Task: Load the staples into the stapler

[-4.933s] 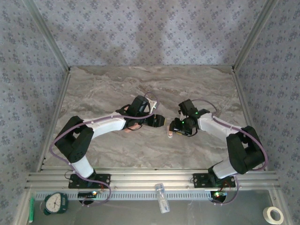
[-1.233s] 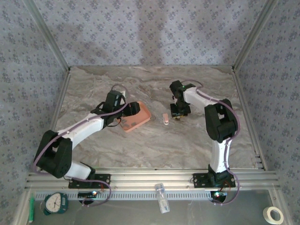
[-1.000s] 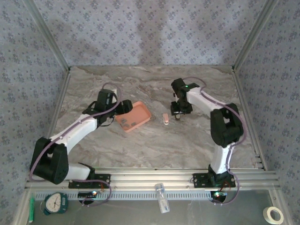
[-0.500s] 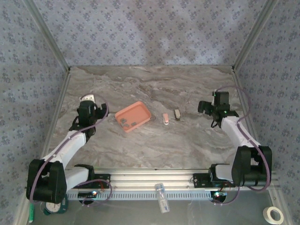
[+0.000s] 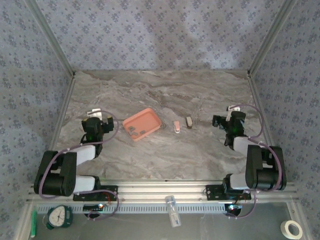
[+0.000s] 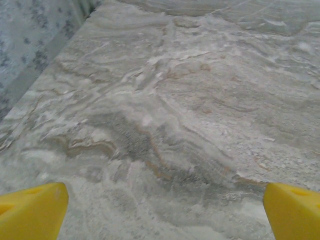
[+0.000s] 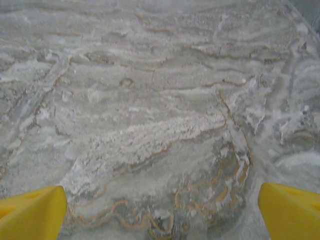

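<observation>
Sitting well apart from the right hand [image 5: 218, 120] is the stapler [image 5: 176, 127].

You see your right gripper [image 7: 160, 215] above the veined marble table [image 7: 150, 100], its yellow fingertips [image 7: 30, 212] spread wide at the lower corners.

Top external: fixed, high behind the arm bases at 6 o'clock, facing 12; whole worktop [image 5: 165, 155] covered. Left wrist: above left gripper [image 6: 162, 212], close over the surface at 9 o'clock. Right wrist: above right gripper [image 7: 161, 212], at 3 o'clock. Shared: worktop surface.
</observation>
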Controlling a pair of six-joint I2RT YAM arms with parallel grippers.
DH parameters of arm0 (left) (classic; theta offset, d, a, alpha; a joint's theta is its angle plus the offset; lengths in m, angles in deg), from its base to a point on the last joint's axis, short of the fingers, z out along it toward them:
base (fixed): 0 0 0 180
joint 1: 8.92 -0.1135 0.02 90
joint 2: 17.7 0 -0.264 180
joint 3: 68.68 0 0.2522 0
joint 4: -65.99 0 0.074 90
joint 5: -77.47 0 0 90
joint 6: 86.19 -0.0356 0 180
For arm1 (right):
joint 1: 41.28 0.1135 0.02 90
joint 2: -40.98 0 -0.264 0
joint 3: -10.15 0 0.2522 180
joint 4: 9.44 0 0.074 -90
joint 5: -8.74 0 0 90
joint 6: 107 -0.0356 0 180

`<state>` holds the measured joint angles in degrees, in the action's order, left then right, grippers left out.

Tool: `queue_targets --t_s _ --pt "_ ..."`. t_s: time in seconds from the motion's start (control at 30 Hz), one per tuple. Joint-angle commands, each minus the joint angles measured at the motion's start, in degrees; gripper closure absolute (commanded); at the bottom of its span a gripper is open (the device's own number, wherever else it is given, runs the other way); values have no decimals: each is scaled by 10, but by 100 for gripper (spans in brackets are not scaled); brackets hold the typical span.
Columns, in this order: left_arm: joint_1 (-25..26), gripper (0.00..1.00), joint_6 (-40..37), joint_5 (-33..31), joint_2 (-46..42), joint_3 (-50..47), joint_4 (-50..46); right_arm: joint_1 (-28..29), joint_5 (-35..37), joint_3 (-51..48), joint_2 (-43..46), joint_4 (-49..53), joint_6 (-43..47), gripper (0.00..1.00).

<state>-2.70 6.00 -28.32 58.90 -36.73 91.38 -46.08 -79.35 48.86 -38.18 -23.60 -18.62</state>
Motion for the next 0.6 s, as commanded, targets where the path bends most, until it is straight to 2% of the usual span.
queue_targets --t_s 0.0,0.07,0.1,0.13,0.17,0.2,0.27,0.33,0.47,0.57 --pt "-16 0 -40 41 49 -27 174 -7 -30 -12 -35 -136 -5 0" --pt "-17 0 -53 46 148 -51 347 16 -10 -36 -79 -212 15 0" --pt "-12 0 -53 28 154 -45 325 28 0 -46 -102 -257 19 0" --pt "-15 0 -36 16 117 -22 211 30 15 -39 -87 -218 20 0" --pt "-39 0 -11 32 97 13 133 29 16 -29 -80 -191 20 0" --pt "-61 0 12 28 127 37 140 31 19 -38 -90 -231 22 0" --pt "-64 0 32 19 106 32 103 32 21 -31 -82 -200 22 0" --pt "-60 0 20 22 119 25 142 32 21 -35 -88 -218 22 0" --pt "-60 0 11 46 113 42 100 31 20 -33 -85 -208 22 0" --pt "-60 0 10 49 113 42 102 30 18 -33 -86 -208 21 0"
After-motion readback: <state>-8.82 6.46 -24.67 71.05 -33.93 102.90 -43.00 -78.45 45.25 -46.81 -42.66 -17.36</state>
